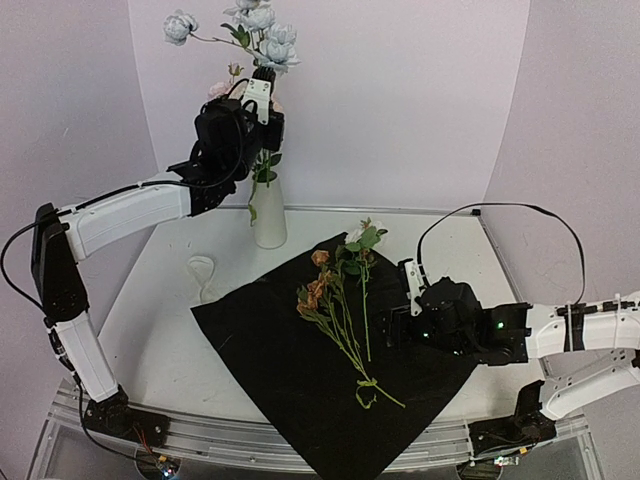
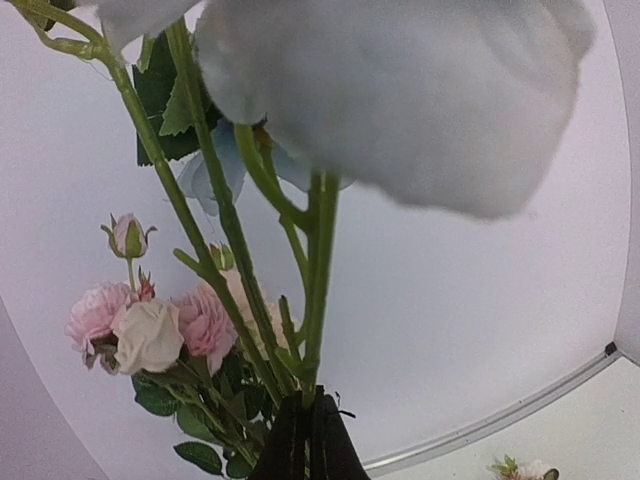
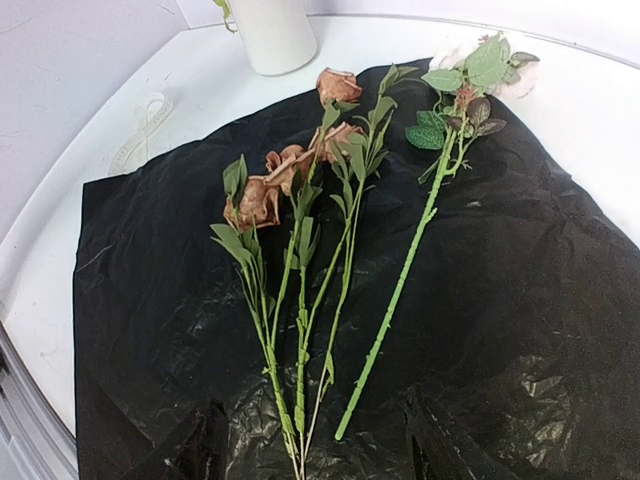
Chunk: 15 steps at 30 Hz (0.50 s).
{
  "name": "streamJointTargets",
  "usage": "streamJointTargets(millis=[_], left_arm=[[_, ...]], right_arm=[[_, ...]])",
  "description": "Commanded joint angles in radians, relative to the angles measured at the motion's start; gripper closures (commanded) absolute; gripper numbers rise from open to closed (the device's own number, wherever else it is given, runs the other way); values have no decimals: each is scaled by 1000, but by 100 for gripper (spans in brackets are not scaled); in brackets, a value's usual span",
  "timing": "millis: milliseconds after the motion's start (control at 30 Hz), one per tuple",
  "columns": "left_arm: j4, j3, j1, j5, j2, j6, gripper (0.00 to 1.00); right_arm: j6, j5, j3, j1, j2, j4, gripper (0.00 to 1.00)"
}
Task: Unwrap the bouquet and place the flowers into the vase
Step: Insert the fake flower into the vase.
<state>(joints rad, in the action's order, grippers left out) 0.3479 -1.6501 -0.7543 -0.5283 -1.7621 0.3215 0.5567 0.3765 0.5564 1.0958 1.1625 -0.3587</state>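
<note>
Near: my right gripper (image 3: 315,450), jaws apart, empty. Just left of it: rust flowers (image 1: 318,290) and white-bloom stem (image 1: 365,300), long axes near-to-far, blooms away, on the black wrapping sheet (image 1: 260,370); open room around. Far: vase (image 1: 268,215) with pink flowers (image 2: 200,320); my left gripper (image 1: 260,98) above it, clamped on pale blue flowers (image 1: 265,30).

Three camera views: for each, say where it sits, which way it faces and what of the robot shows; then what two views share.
Top external: above and behind the bases, facing down at the table; both arms show.
Left wrist: high over the vase, facing the back wall past the pale blue flowers; shut left gripper at bottom.
Right wrist: low over the black sheet, facing the vase; open right gripper at bottom.
Shared: top and right wrist both show vase and rust flowers.
</note>
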Motion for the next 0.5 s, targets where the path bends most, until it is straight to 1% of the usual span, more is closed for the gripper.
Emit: streamJointTargets(millis=[0, 200, 467], left_arm=[[130, -102, 21, 80, -43, 79, 100], [185, -144, 41, 87, -100, 124, 100], [285, -125, 97, 89, -151, 98, 100]], right_arm=[[-25, 46, 45, 5, -1, 6, 39], [-31, 63, 49, 5, -10, 6, 39], [-36, 76, 52, 4, -10, 3, 39]])
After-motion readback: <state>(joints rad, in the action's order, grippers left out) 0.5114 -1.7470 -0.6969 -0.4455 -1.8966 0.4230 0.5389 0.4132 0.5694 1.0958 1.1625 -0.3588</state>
